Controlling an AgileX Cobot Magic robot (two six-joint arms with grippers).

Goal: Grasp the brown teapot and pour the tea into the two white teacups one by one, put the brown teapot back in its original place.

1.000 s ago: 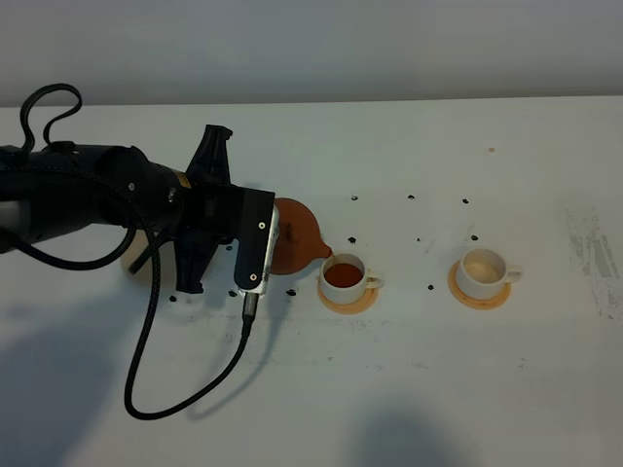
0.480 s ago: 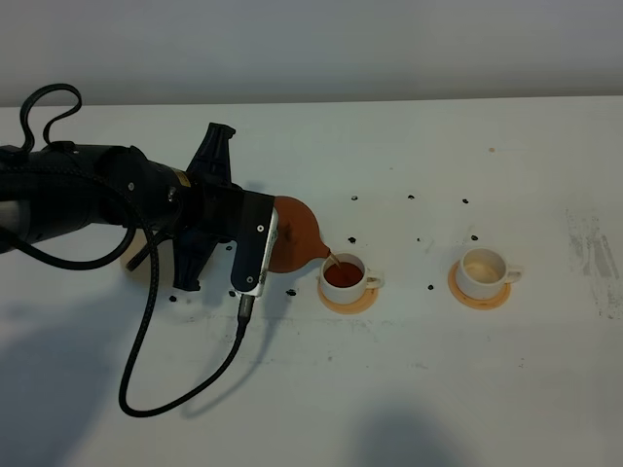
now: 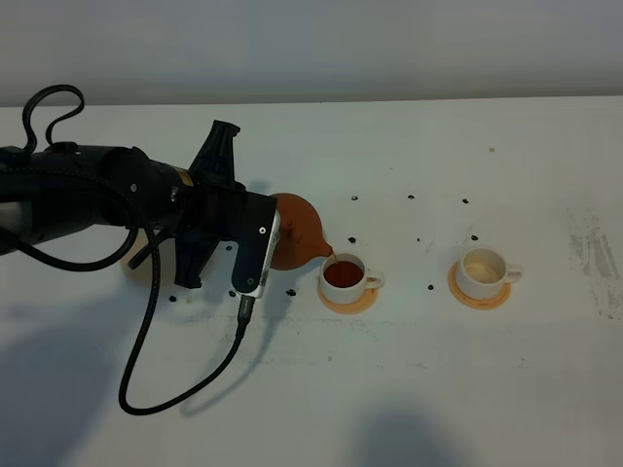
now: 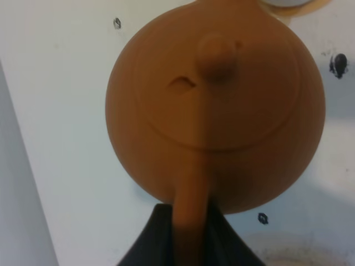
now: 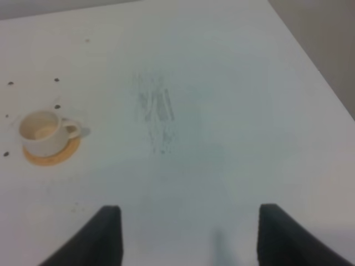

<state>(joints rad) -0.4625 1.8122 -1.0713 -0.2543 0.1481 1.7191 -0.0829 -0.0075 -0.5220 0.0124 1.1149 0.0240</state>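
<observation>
My left fingers (image 4: pixel 189 235) are clamped on the straight handle (image 4: pixel 191 188) of the teapot (image 4: pixel 222 105), one dark finger on each side of it. The pot reaches straight out from them, its lid knob (image 4: pixel 217 52) facing my wrist camera. It is tipped away so that the spout (image 3: pixel 327 249) hangs at the rim of the first cup (image 3: pixel 344 274). That cup sits just past the spout on an orange coaster (image 3: pixel 348 304) and holds red-brown tea. Behind my left fingers, half hidden by the arm, an edge of the beige coaster (image 3: pixel 129 261) shows on the white surface (image 3: pixel 389 389). My right fingers (image 5: pixel 191 233) are spread wide apart over the surface. Well beyond them the second cup (image 5: pixel 41 130) stands on its own orange coaster (image 5: pixel 52 156), pale inside, with small dark specks dotted near it
</observation>
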